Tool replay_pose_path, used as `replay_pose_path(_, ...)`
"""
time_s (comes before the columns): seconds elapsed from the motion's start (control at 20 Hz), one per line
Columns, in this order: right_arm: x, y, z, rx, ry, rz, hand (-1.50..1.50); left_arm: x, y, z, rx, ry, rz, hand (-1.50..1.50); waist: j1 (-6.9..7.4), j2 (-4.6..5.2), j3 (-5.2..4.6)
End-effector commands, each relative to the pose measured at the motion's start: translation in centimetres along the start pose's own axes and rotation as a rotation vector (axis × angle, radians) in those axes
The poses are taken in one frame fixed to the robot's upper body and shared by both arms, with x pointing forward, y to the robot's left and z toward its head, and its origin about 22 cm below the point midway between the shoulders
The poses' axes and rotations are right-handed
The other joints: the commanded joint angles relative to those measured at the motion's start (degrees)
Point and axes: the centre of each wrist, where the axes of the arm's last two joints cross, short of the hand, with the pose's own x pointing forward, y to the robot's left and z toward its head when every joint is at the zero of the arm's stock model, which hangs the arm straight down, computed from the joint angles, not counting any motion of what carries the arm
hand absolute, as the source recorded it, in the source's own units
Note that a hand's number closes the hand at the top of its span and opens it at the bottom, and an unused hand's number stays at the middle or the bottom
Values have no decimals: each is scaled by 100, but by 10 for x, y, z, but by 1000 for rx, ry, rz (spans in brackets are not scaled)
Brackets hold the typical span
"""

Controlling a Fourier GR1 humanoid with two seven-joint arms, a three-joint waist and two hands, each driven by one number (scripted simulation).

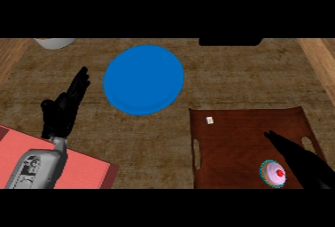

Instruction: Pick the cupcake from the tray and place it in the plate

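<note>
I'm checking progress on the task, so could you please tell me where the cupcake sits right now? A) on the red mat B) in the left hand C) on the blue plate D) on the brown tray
D: the cupcake sits near the brown tray's lower right corner, beside the right hand, while the blue plate holds nothing.

Right hand: wrist and forearm cut off at the lower right edge. Grey bowl, black object: mostly cropped by the top edge. Small tag on tray: possibly a label, too small to read.
</note>
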Motion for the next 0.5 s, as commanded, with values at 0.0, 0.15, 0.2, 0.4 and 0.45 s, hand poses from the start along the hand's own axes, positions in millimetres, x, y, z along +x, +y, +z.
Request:
replay_pose_path(0.0, 5, -7, -12, 8, 21, -14, -150, -9, 10, -8, 8, 10, -18, 0, -10, 1, -2)
replay_pose_path(0.15, -8, 13, -23, 21, 37, 0, -150, 10, -3, -9, 6, -5, -7, 0, -10, 0, -1)
replay_pose_path(0.2, -25, 4, -19, 39, 36, -3, -150, -3, -3, -4, 11, -17, -8, 0, -15, 0, -1)
replay_pose_path(0.4, -21, 34, -6, 37, 27, 25, -150, -22, 6, 7, 7, 4, -1, 0, -26, -4, -2)
replay_pose_path(0.45, -1, 29, -33, -2, -8, 12, 150, -3, 8, -3, 0, -23, -2, 0, 2, 0, -1)
